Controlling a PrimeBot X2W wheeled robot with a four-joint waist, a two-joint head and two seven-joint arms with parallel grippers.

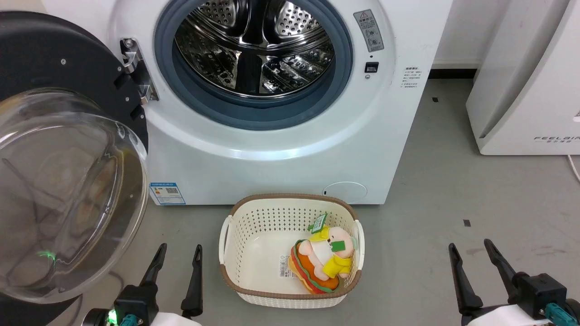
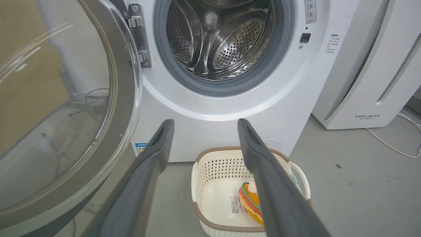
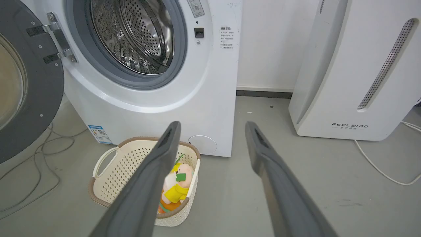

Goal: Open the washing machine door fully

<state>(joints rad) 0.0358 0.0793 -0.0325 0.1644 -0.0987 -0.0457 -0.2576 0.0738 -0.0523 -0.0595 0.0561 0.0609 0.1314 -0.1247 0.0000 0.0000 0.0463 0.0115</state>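
Note:
The washing machine door (image 1: 59, 181) (image 2: 62, 108) (image 3: 29, 85), a black disc with a bulging clear glass bowl, stands swung wide out to the left on its metal hinge (image 1: 136, 68). The steel drum (image 1: 256, 47) with its grey rubber ring lies exposed in the white machine (image 1: 272, 149). Low in the head view, my left gripper (image 1: 179, 253) is open just right of the door's lower edge, touching nothing. My right gripper (image 1: 471, 251) hangs open over bare floor at the lower right. Each wrist view shows its own fingers spread: the left gripper (image 2: 204, 123) and the right gripper (image 3: 212, 126).
A cream perforated basket (image 1: 235, 226) (image 2: 210, 168) (image 3: 108, 171) with a brown rim sits on the grey floor before the machine, holding a plush toy (image 1: 324, 260). A white appliance (image 1: 525, 81) stands to the right. Cables (image 3: 29, 158) lie on the floor under the door.

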